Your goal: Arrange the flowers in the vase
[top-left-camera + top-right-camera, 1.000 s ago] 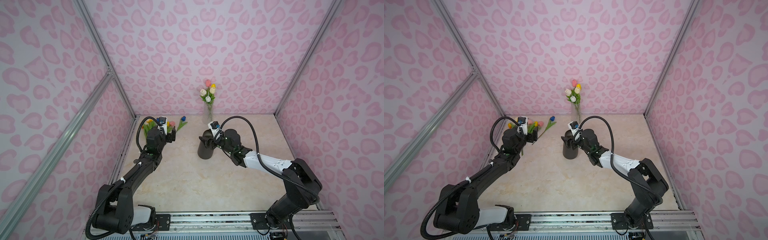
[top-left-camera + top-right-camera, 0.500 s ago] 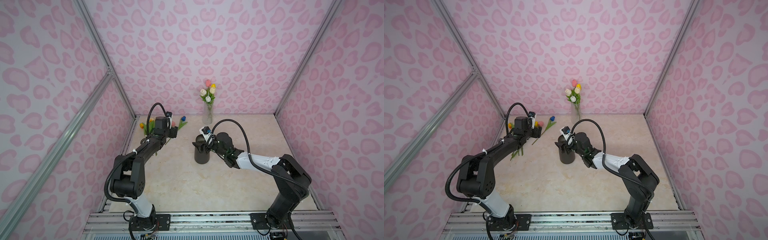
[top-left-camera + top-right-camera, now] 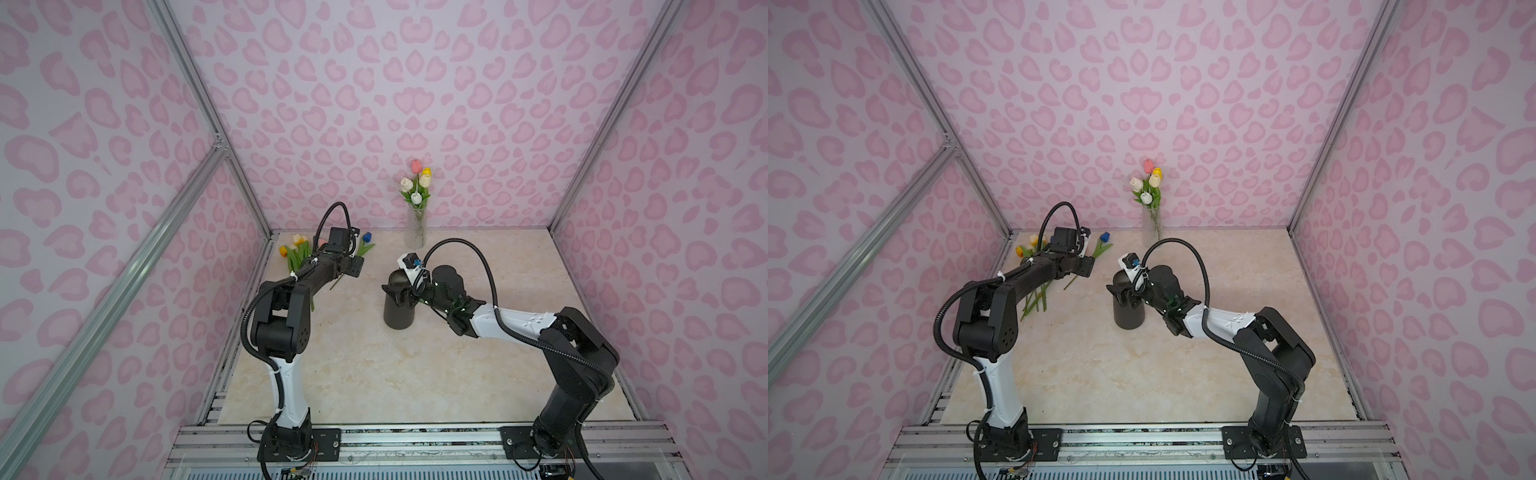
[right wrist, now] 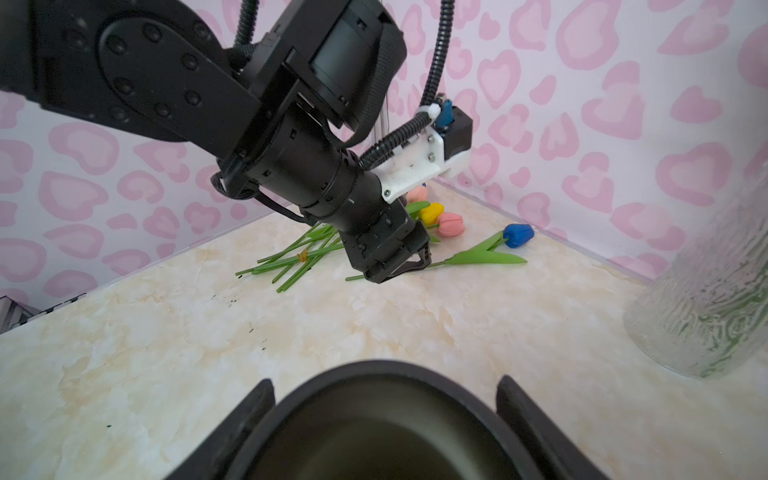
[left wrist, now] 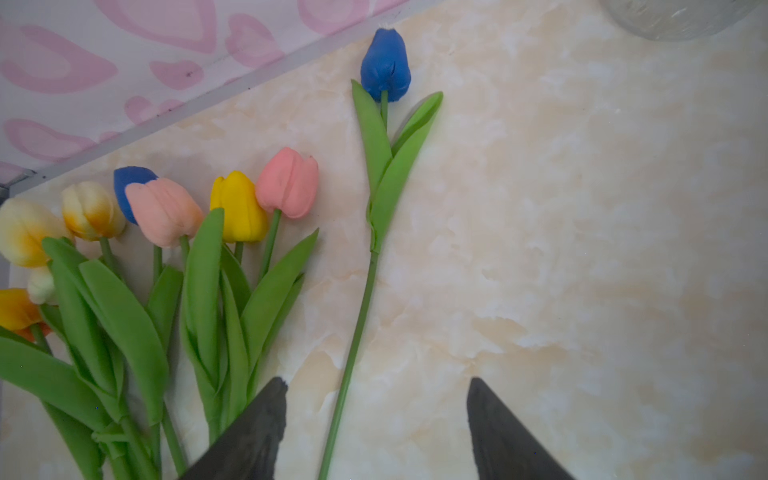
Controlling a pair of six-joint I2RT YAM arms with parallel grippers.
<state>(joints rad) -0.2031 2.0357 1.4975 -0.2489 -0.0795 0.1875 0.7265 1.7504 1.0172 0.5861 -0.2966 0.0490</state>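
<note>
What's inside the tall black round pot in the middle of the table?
Looking down into the tall black round pot, only its dark, bare inner wall shows, with nothing resting against it. Its bottom lies beyond the picture's edge, so that part is unseen.

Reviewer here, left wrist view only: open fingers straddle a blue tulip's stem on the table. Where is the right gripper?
Observer: The right gripper is closed round the upright black vase.
Operator: Anything in that vase?
Observer: Nothing shows inside it in the right wrist view.
Operator: And the glass at my picture's edge?
Observer: A glass vase, beyond the black one, holding several tulips.
</note>
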